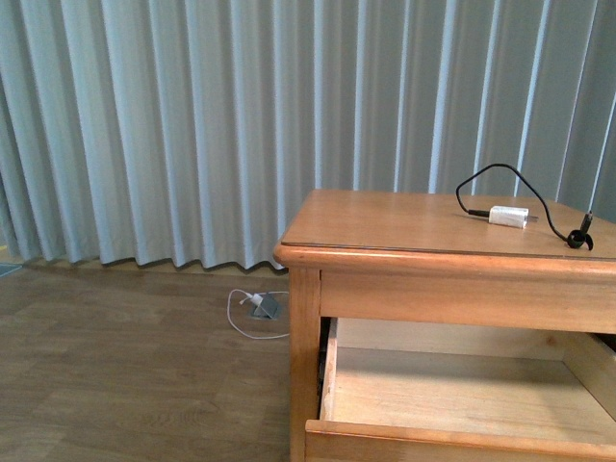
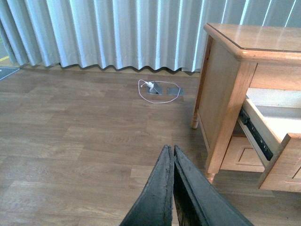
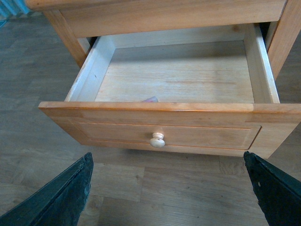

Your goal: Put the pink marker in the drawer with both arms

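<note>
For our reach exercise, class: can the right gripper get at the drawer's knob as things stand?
Probably yes: the right gripper is open, facing the knob, with nothing between them.

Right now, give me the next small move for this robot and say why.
Probably ease the right claw forward to the knob and push the drawer shut. A pink sliver, likely the pink marker, already lies inside just behind its front; the claw is open, empty and facing the knob. The left claw is shut over the floor.

The drawer (image 3: 117, 132) is honey-brown, its knob (image 3: 157, 140) cream, the marker (image 3: 151, 99) pink, curtain (image 1: 192, 125) grey
</note>
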